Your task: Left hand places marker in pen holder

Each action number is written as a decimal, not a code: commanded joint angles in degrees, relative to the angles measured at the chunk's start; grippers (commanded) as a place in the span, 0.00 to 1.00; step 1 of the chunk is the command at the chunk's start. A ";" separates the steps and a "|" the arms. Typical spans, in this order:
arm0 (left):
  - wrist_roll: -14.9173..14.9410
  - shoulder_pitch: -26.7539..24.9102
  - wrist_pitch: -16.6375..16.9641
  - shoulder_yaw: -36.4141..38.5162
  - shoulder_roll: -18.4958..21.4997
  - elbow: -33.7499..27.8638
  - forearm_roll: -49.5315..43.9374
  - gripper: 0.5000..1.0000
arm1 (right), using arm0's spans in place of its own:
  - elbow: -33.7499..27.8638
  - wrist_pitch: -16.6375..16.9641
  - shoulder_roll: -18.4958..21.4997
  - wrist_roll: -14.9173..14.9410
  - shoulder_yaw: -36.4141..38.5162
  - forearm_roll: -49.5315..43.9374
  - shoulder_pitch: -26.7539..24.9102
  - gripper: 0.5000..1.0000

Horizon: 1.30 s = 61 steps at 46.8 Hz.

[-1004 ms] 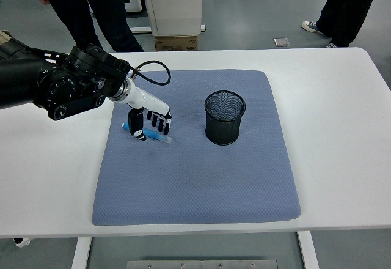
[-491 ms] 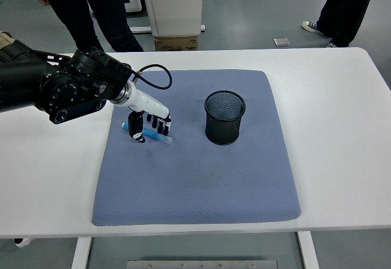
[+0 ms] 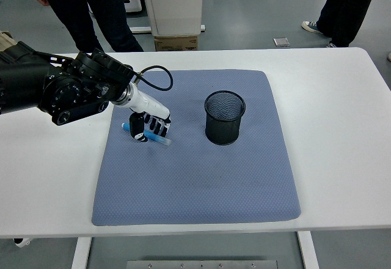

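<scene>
**Left hand closing over the marker on the mat**

The left hand is reached in from the left edge and is lowered onto the blue-grey mat that is spread on the white surface. Its dark fingers are curled down around the blue marker, which is seen lying on the mat directly under the hand, one end poking out to the left of the fingers and the other end to the right. The marker is being gripped while it is touching the mat. The black mesh pen holder is stood upright on the mat, well apart to the right of the hand. Legs of persons are seen beyond the far edge
</scene>
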 commanded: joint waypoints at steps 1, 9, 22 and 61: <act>0.31 0.00 -0.01 0.00 -0.02 0.00 0.00 0.21 | 0.00 -0.04 0.00 0.00 0.00 -0.01 0.00 1.00; 0.40 0.09 -0.01 0.08 -0.02 0.00 0.00 0.20 | 0.00 0.05 0.00 0.00 0.00 -0.01 0.00 1.00; 0.31 0.62 -0.09 0.17 0.15 0.00 0.35 0.20 | 0.00 0.05 0.00 0.00 0.00 -0.01 0.00 1.00; 0.22 0.80 -0.27 0.26 0.24 0.09 0.53 0.00 | 0.00 -0.04 0.00 0.00 0.00 -0.01 0.00 1.00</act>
